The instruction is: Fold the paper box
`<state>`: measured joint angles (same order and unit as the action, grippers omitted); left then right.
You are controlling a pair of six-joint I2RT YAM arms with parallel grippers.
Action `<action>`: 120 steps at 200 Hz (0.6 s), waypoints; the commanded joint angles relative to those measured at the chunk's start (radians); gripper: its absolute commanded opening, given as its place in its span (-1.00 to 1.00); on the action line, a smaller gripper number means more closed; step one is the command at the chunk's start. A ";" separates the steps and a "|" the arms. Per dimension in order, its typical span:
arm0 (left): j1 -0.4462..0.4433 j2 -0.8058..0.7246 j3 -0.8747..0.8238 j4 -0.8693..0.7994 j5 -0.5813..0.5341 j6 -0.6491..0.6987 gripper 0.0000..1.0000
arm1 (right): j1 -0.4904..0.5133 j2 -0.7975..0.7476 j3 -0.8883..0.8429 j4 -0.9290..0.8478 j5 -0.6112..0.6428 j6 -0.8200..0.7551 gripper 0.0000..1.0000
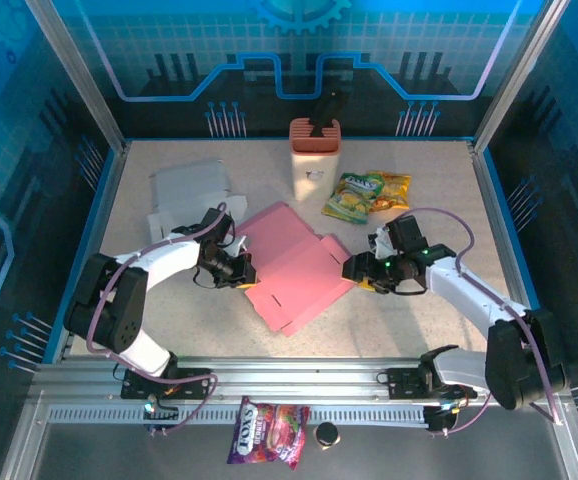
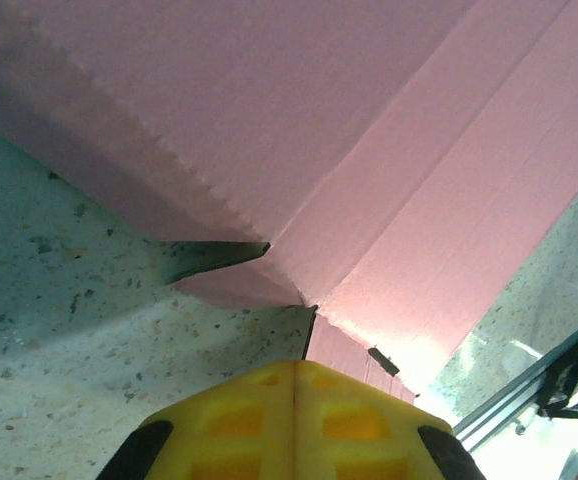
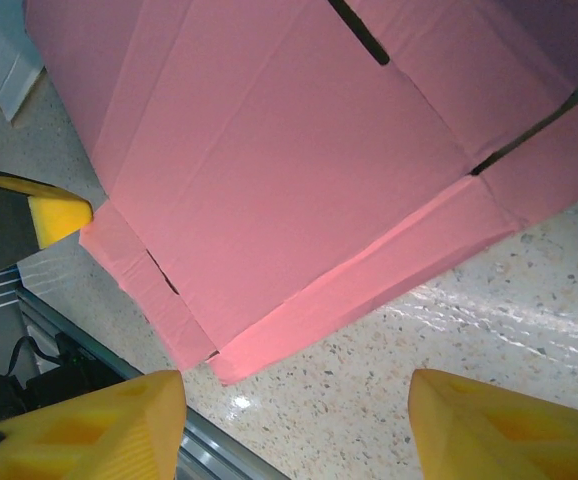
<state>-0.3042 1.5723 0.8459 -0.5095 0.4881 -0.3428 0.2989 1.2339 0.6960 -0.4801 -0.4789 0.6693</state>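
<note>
The pink paper box [image 1: 294, 265] lies as a flat, unfolded blank on the speckled table [image 1: 419, 320], between the two pincers. The left pincer [image 1: 241, 270] sits at the blank's left edge. Its wrist view shows its yellow fingers [image 2: 239, 420] clenched tip to tip against a narrow side flap, just beside a cut between flaps; whether any card is nipped in the seam is hard to make out. The right pincer [image 1: 354, 268] is released, its fingers [image 3: 99, 420] well apart over bare table, with the blank's right edge just ahead of them. From above, its fingertips are masked by the wrist. The right wrist view takes in a slot in the main panel and one yellow tip of the left pincer meeting a flap corner, which the overhead view blurs. Both wrist views cut the blank off at their frames. Beyond the left pincer lies a white unfolded box [image 1: 189, 190]. Beyond the right one are snack packets [image 1: 369, 193] and a salmon holder [image 1: 315, 140] with an unclear dark item in it. Behind both, by the near rail, lie another packet [image 1: 269, 432] and a small dark round thing [image 1: 326, 433].
</note>
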 commanded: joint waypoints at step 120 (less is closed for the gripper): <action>-0.007 -0.082 0.055 0.062 0.150 -0.265 -1.00 | -0.001 -0.164 -0.278 0.330 -0.047 0.392 0.59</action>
<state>-0.3042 1.5208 0.8536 -0.4576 0.5789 -0.5270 0.2993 1.0954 0.4637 -0.3061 -0.4950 0.9112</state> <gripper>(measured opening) 0.056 0.781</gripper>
